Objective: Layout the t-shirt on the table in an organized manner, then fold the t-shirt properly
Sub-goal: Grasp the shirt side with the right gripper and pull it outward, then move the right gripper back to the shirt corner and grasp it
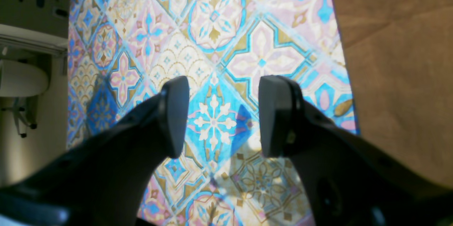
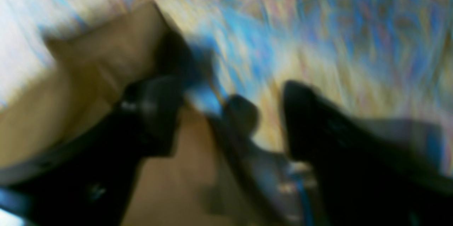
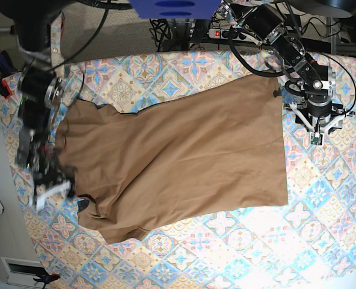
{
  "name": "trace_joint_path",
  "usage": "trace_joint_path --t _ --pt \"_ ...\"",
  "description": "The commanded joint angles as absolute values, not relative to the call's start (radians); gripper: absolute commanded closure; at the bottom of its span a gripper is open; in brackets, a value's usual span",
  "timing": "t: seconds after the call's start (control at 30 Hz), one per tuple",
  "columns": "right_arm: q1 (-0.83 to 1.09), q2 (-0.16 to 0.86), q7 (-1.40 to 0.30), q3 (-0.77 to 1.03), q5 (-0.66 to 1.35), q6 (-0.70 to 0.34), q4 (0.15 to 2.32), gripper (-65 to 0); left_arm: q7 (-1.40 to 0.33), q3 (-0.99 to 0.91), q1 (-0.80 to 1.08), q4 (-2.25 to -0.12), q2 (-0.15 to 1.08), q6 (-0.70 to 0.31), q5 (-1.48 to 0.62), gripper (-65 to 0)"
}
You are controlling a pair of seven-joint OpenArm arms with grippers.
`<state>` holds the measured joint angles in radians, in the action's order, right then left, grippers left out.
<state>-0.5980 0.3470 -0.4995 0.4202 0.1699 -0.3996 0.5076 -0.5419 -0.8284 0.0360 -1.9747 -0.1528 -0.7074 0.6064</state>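
L gripper (image 1: pixel 221 116): fingers (image 1: pixel 175 116) spread apart, nothing between them, only bare tabletop (image 1: pixel 212 34) visible in the gap. Pads hang above the patterned cloth w/o touching the garment. T-shirt (image 1: pixel 400 70) edge lies just beside the gripper, filling the R side of the L wrist view. In base view, L gripper (image 3: pixel 317 133) sits just off the shirt's straight hem edge, at that view's R, over the tabletop (image 3: pixel 322 241).

R gripper (image 2: pixel 230 119): wrist view heavily motion-blurred. Fingers (image 2: pixel 155 112) appear parted, w/ a gap between the two dark tips; tan cloth (image 2: pixel 99 63) lies under and beside the near finger, patterned cloth beyond. Whether any fabric is pinched: cannot tell from the blur. In base view, R gripper (image 3: pixel 49 189) is at that view's L, by the sleeve/collar end of the shirt, also blurred.

T-shirt (image 3: pixel 178 156): spread mostly flat across the tabletop centre, long axis running L–R in base view, hem toward the L arm, sleeves toward the R arm. Some wrinkles across the body; lower sleeve area near the R gripper bunched and uneven. Not folded.

Background: power strip and cables (image 3: pixel 226 30) beyond the far tabletop edge.
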Motion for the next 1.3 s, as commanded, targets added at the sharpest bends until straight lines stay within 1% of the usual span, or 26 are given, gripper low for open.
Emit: trace_joint_path --t 0.0,0.1,0.17,0.2,0.27,0.43,0.47,0.5,0.53,0.6,0.7,0.8,1.0,1.2,1.27 --pt "-0.607 0.361 -0.501 0.447 0.186 -0.407 0.585 -30.7 -0.526 -0.826 0.024 -1.991 -0.157 -0.698 0.601 -30.6" --pt "-0.516 0.36 -0.625 0.572 0.186 -0.407 0.814 -16.9 -0.526 -0.826 0.024 -1.991 -0.157 -0.698 0.599 -30.6" --pt "-0.452 0.36 -0.707 0.645 0.185 -0.407 0.961 -11.9 -0.526 -0.826 0.024 -1.991 -0.157 -0.698 0.599 -30.6" --pt "-0.426 0.36 -0.75 0.673 0.185 -0.407 1.026 -12.0 -0.526 -0.826 0.024 -1.991 -0.157 -0.698 0.599 -30.6" --pt "-0.384 0.36 -0.825 0.69 0.183 -0.407 1.133 -15.6 -0.526 -0.825 0.024 -1.991 -0.157 -0.698 0.598 -30.6" --pt "-0.285 0.358 -0.97 0.696 0.186 -0.407 1.303 -33.8 -0.526 -0.822 0.024 -1.991 -0.157 -0.698 0.598 -30.6" --pt "-0.257 0.357 -0.981 0.696 0.186 -0.407 1.333 -36.5 -0.526 -0.822 0.024 -1.991 -0.157 -0.698 0.598 -30.6" --pt "-0.226 0.355 -0.983 0.696 0.186 -0.407 1.36 -37.9 -0.526 -0.822 0.024 -1.991 -0.157 -0.698 0.598 -30.6" --pt "-0.2 0.341 -0.983 0.696 0.188 -0.407 1.38 -37.9 -0.524 -0.822 0.024 -1.991 -0.157 -0.698 0.598 -30.6" --pt "-0.147 0.283 -0.983 0.708 0.188 -0.407 1.419 -37.6 -0.524 -0.822 0.024 -1.991 -0.157 -0.698 0.598 -30.6" --pt "-0.091 0.226 -0.984 0.768 0.188 -0.407 1.461 -35.6 -0.524 -0.822 0.024 -1.991 -0.157 -0.698 0.598 -30.6" --pt "-0.045 0.173 -0.984 0.791 0.186 -0.409 1.471 -33.8 -0.524 -0.822 0.024 -1.991 -0.157 -0.698 0.598 -30.6" --pt "-0.001 0.137 -0.978 0.792 0.186 -0.409 1.474 -33.0 -0.524 -0.822 0.024 -1.991 -0.157 -0.698 0.598 -30.6" --pt "0.033 0.133 -0.984 0.789 0.188 -0.409 1.481 -33.0 -0.524 -0.822 0.024 -1.991 -0.157 -0.698 0.598 -30.6" --pt "0.045 0.108 -0.984 0.789 0.188 -0.41 1.486 -33.0 -0.524 -0.822 0.024 -1.991 -0.157 -0.698 0.598 -30.6"
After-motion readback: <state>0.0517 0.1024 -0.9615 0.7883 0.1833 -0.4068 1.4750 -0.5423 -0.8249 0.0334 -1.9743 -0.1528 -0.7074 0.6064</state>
